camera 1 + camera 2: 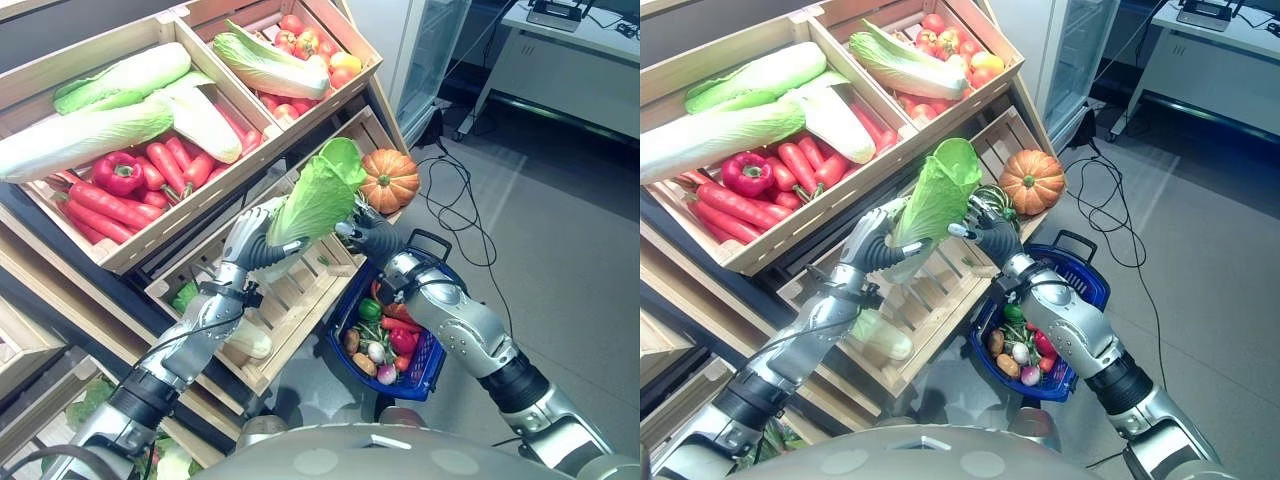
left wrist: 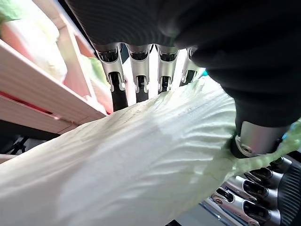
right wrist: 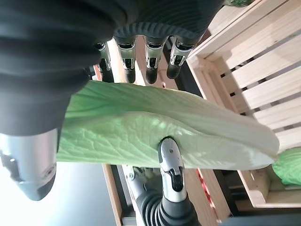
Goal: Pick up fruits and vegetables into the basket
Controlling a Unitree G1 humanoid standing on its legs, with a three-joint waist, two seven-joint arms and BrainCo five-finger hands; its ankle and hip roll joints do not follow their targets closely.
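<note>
Wooden produce stand (image 1: 150, 245) — tiered crates. Top-left crate: napa cabbages (image 1: 95, 130) lying over red peppers and carrots (image 1: 150, 185). Top-right crate: tomatoes (image 1: 305, 45) and one more cabbage. Lower slatted crate (image 1: 300, 290): a pumpkin (image 1: 389, 180) in its far right corner, a pale cabbage at its near edge. Blue basket (image 1: 435, 365) sits on the floor just right of the stand, under the right forearm, already holding small mixed vegetables.

Task item: one napa cabbage (image 1: 318, 200), held in the air above the lower crate, tilted with its leafy end up and toward the pumpkin. It is not yet over the basket, which lies lower and to the right.

Left robot hand (image 1: 262, 232): fingers and thumb curled round the white stalk end from below — clamped on the cabbage. Right robot hand (image 1: 365, 232): touching the leafy side; in its wrist view the fingers and thumb stand open on either side of the leaf — not yet a pinch.

Risks (judgement):
- Right hand is not gripping yet; leaf may tear or slide if the left lets go early, dropping the cabbage into the crate.
- Cabbage is long relative to the basket; it may tip over the rim.
- Swing to the right could knock the pumpkin.
</note>
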